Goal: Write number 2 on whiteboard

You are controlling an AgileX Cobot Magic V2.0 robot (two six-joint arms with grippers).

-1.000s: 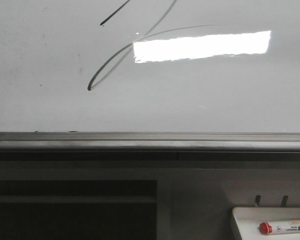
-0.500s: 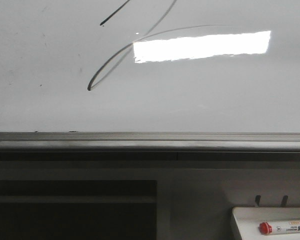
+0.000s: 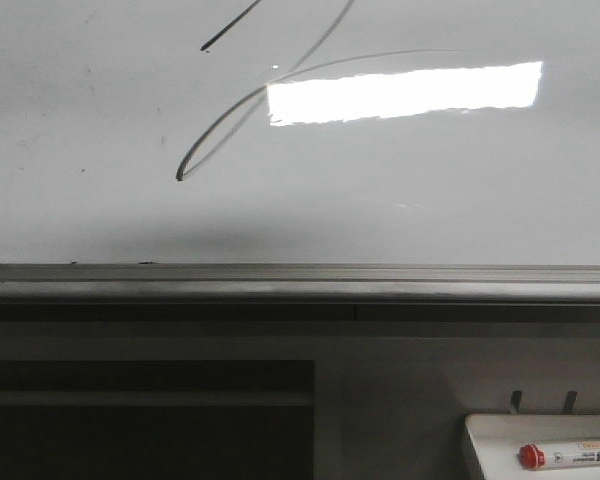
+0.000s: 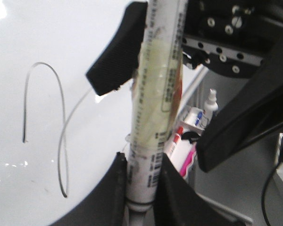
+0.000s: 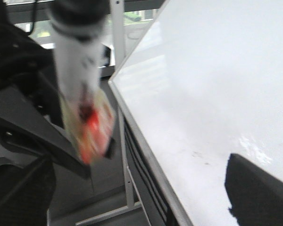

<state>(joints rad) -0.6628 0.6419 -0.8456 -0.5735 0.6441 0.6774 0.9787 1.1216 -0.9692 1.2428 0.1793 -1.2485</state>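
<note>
Front view shows the large glossy white whiteboard (image 3: 430,190) with its bright rectangular light reflection, and on it the thin black marker lines of the number 2 (image 3: 212,128): a short diagonal stroke near the upper edge of the picture and a long sweeping curve that ends in a sharp hooked point low on the left; a soft grey shadow lies on the board under that hook, just above the grey metal ledge (image 3: 300,285) along the board's lower edge. A small white tray (image 3: 500,440) holding a red-capped white marker (image 3: 570,457) sits in the lower right corner, well below the board, and neither arm shows in this view. Left wrist view has the left gripper (image 4: 140,188) pinching a white-barrelled marker pen wrapped in yellowed tape (image 4: 155,108), its black fingers (image 4: 114,188) pressed against the barrel on both sides; the pen runs up past a black pad, and the drawn curve (image 4: 61,141) lies on the board just beside the fingers, apart from them. A cluster of coloured markers and a small white spray bottle (image 4: 210,101) stand beyond the gripper, off the board's edge. Right wrist view is blurred: the left gripper grips the white pen with red and yellow markings (image 5: 80,89), near the board's edge (image 5: 146,141) but not touching it
</note>
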